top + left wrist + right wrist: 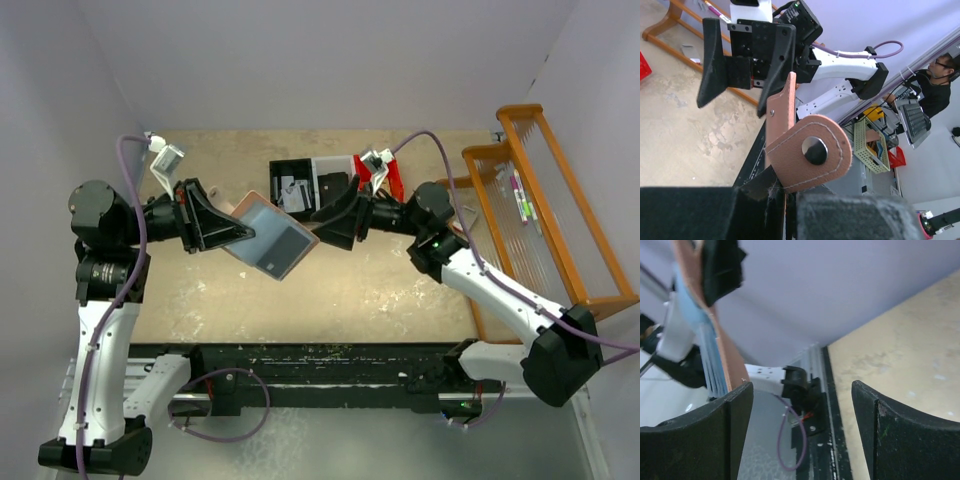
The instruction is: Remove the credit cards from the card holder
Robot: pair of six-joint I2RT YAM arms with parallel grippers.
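The card holder (270,238), salmon-pink outside and blue-grey inside, hangs open in the air above the table. My left gripper (235,230) is shut on its left edge. In the left wrist view my left gripper (787,200) clamps the pink leather just below the snap tab (810,151). My right gripper (325,222) is open at the holder's right edge. In the right wrist view my right gripper (802,430) holds nothing, and the holder's edge (715,357) lies beside its left finger (735,425). Flat grey cards (292,190) lie in the black tray.
A black tray (278,168) with compartments stands at the back centre, with a red object (388,176) next to it. A wooden rack (545,200) with pens stands along the right side. The tan table top (380,280) lies below both grippers.
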